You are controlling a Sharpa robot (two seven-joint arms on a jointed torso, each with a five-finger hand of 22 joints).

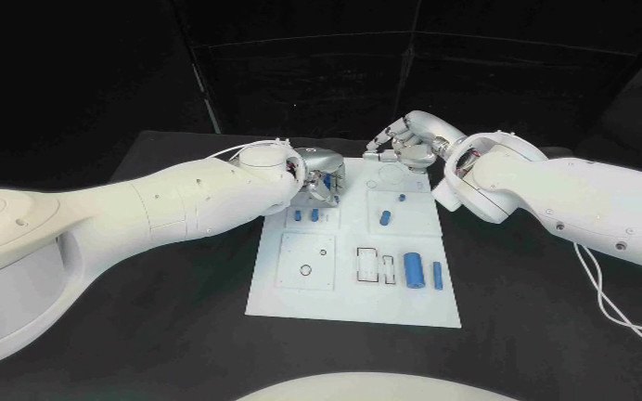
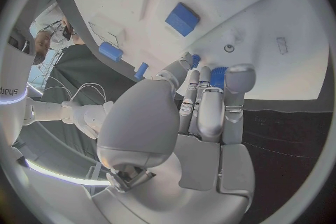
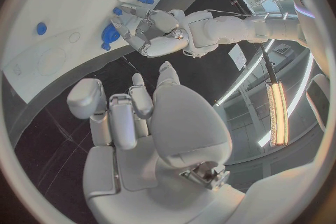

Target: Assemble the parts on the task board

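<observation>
The white task board point(image 1: 354, 262) lies in the middle of the black table. My left hand point(image 1: 318, 178) is low over its far left corner. In the left wrist view its fingertips point(image 2: 206, 81) close around a round blue part point(image 2: 218, 75) against the board. Beside it, the board carries two small blue parts point(image 1: 305, 215), a blue peg point(image 1: 384, 218) and two blue cylinders point(image 1: 426, 273). My right hand point(image 1: 408, 146) hovers at the board's far edge, with its fingers point(image 3: 129, 117) apart and nothing in them.
Outlined recesses point(image 1: 305, 266) and slots point(image 1: 375, 265) mark the near half of the board. Two blue blocks point(image 2: 199, 0) stand on it in the left wrist view. A thin cable point(image 1: 602, 290) trails over the table at the right.
</observation>
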